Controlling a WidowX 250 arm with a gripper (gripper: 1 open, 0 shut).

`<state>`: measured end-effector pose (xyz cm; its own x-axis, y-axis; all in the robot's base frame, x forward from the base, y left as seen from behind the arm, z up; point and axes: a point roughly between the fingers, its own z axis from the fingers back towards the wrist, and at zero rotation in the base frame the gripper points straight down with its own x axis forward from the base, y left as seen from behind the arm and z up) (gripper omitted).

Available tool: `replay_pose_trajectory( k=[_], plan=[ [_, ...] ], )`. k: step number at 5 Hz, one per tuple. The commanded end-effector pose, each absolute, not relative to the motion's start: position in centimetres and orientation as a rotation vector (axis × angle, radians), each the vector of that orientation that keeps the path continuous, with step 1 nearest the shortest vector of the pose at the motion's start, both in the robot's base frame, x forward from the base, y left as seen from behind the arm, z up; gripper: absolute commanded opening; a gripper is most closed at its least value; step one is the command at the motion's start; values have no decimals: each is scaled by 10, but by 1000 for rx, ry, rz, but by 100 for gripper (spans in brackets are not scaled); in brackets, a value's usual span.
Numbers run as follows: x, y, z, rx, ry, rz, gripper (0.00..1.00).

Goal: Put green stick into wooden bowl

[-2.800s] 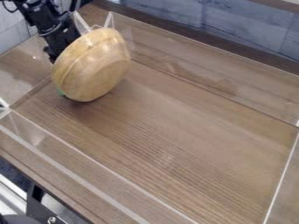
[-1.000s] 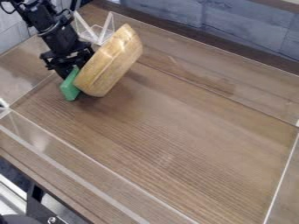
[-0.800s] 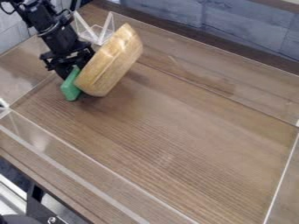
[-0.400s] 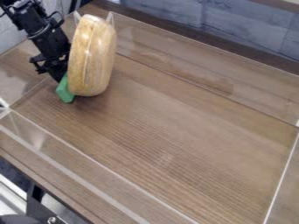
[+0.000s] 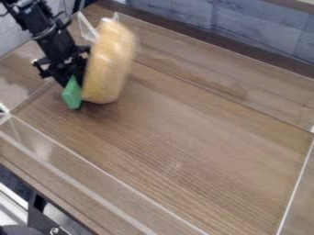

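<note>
The robot arm [image 5: 39, 20] reaches in from the upper left corner of the view, its dark linkage angled down over the left part of the bench [image 5: 185, 138]. At its lower end the black gripper [image 5: 68, 77] has its fingers drawn together, right at the green stick [image 5: 72, 95]; overlap and blur make it impossible to tell whether the stick is pinched between them. The bright green stick is outside the wooden bowl, below the gripper and beside the bowl's lower left edge, with its lower end near the bench surface. It looks tilted rather than flat, and the dark fingers hide part of its upper portion. The wooden bowl [image 5: 112, 64] is tipped up steeply on its side, just to the image right of the gripper and stick, with its rounded, light-tan outside showing. Its outline is smeared, and whether it touches the gripper cannot be told. Some clear, glossy material [image 5: 108, 22] shows behind the bowl's top. A grey-blue panel [image 5: 252, 29] runs along the far side of the wood-grained bench, at the upper right.
</note>
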<state>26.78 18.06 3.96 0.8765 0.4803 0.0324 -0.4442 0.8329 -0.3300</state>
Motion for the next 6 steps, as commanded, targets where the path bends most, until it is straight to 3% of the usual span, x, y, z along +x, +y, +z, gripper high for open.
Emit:
replay_pose_trajectory(
  k=[1, 6],
  plan=[
    [278, 177, 82, -307, -169, 491, 0],
    [285, 155, 137, -359, -165, 485, 0]
  ],
)
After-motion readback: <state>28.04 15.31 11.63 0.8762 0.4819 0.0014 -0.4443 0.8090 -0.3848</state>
